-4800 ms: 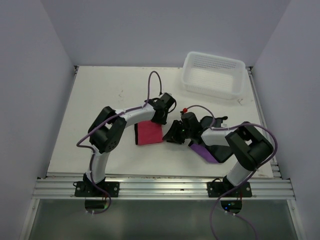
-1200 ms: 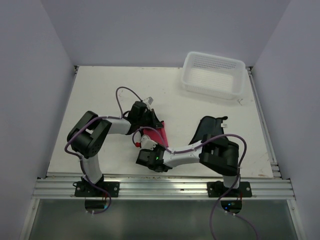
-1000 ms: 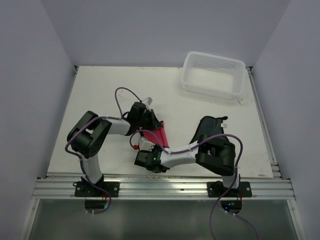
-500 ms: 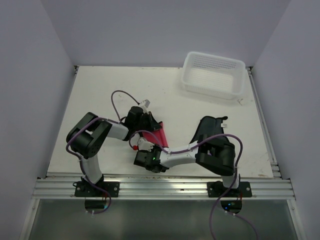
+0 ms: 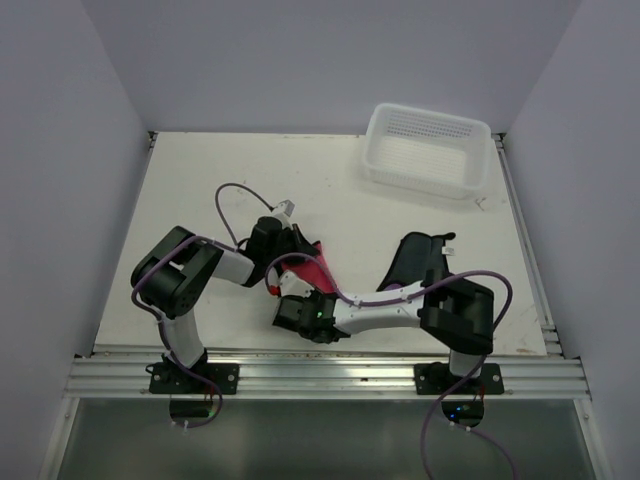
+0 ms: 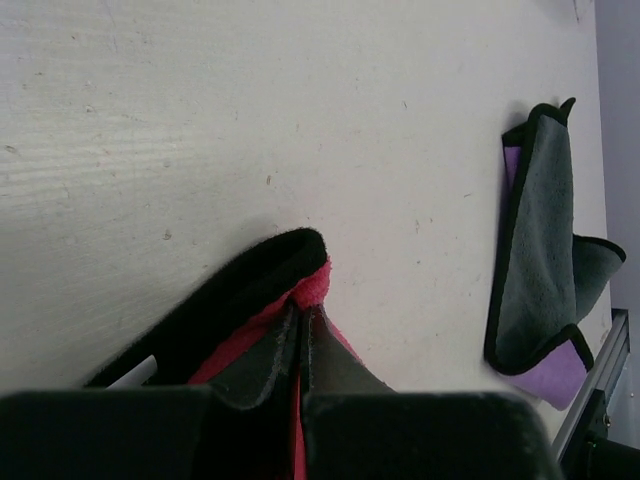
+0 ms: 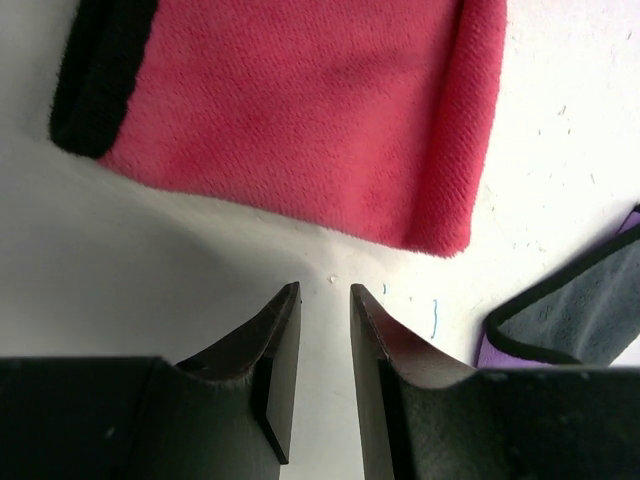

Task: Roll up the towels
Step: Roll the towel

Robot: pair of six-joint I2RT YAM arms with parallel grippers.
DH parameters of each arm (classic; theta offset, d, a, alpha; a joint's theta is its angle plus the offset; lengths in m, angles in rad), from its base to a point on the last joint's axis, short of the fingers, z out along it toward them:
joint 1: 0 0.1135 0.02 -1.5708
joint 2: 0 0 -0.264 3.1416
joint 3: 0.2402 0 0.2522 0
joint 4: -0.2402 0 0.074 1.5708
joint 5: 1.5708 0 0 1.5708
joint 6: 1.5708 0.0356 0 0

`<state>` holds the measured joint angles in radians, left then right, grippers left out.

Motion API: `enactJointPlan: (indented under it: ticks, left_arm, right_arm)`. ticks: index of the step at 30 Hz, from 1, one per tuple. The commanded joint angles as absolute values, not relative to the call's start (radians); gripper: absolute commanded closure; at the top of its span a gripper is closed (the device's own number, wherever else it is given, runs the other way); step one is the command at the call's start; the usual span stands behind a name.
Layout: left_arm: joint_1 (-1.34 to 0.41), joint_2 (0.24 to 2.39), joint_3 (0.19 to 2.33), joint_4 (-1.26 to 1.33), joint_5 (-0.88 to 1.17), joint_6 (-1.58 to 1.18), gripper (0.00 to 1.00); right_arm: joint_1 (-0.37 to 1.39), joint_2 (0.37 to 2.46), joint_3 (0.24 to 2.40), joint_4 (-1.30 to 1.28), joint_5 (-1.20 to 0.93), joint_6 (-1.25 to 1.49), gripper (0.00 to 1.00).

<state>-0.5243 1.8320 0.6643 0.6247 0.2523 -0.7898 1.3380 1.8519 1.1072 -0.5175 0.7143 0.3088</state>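
The pink-red towel (image 5: 314, 268) lies partly folded with a black-backed edge (image 6: 250, 290) turned up. My left gripper (image 5: 296, 250) is shut on its pink corner (image 6: 316, 284), as the left wrist view (image 6: 304, 312) shows. My right gripper (image 5: 289, 288) hovers low over the table just in front of the pink towel (image 7: 300, 110). In the right wrist view (image 7: 325, 290) its jaws stand a narrow gap apart with nothing between them. The purple towel (image 5: 412, 262), dark grey side up with black trim, lies folded to the right (image 6: 540, 240), and its corner shows in the right wrist view (image 7: 580, 310).
A white perforated basket (image 5: 462, 128) stands at the back right of the white table (image 5: 200, 180). The right arm's forearm (image 5: 385, 310) stretches leftward along the near edge. Grey walls close in both sides.
Since the earliest frame the right gripper has moved from the pink towel's right side to its near side. In the last second the left gripper drew slightly left with the pink towel.
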Motion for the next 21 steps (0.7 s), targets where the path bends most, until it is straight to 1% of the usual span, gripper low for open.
enactJointPlan:
  ticks: [1, 6, 7, 8, 11, 12, 14, 15, 18, 21]
  left_arm:
    - [-0.509, 1.844, 0.618, 0.546, 0.144, -0.73, 1.0]
    - [-0.517, 1.839, 0.612, 0.551, 0.141, -0.726, 1.0]
    - [-0.517, 1.838, 0.612, 0.552, 0.14, -0.727, 1.0]
    - [-0.518, 1.839, 0.611, 0.554, 0.138, -0.727, 1.0]
    - [-0.522, 1.836, 0.607, 0.554, 0.133, -0.727, 1.0]
    - [-0.522, 1.833, 0.606, 0.554, 0.133, -0.726, 1.0]
    - [-0.523, 1.832, 0.601, 0.557, 0.13, -0.726, 1.0]
    - [-0.523, 1.832, 0.598, 0.558, 0.129, -0.726, 1.0]
    - [-0.525, 1.829, 0.589, 0.568, 0.127, -0.729, 1.0]
    - [-0.525, 1.83, 0.584, 0.569, 0.124, -0.729, 1.0]
  right_arm:
    - [1.324, 1.754, 1.074, -0.499, 0.673, 0.365, 0.69]
    - [1.301, 1.611, 1.029, -0.492, 0.638, 0.403, 0.69]
    - [1.295, 1.588, 1.01, -0.486, 0.62, 0.417, 0.71]
    - [1.286, 1.53, 0.999, -0.48, 0.606, 0.425, 0.72]
    - [1.224, 1.441, 0.95, -0.437, 0.522, 0.465, 0.73]
    - [1.171, 1.387, 0.939, -0.407, 0.487, 0.48, 0.73]
    - [1.105, 1.349, 0.896, -0.367, 0.379, 0.532, 0.73]
    - [1.038, 1.324, 0.882, -0.327, 0.344, 0.547, 0.73]
    - [0.926, 1.344, 0.862, -0.269, 0.218, 0.61, 0.7]
    - [0.85, 1.388, 0.859, -0.197, 0.079, 0.667, 0.69]
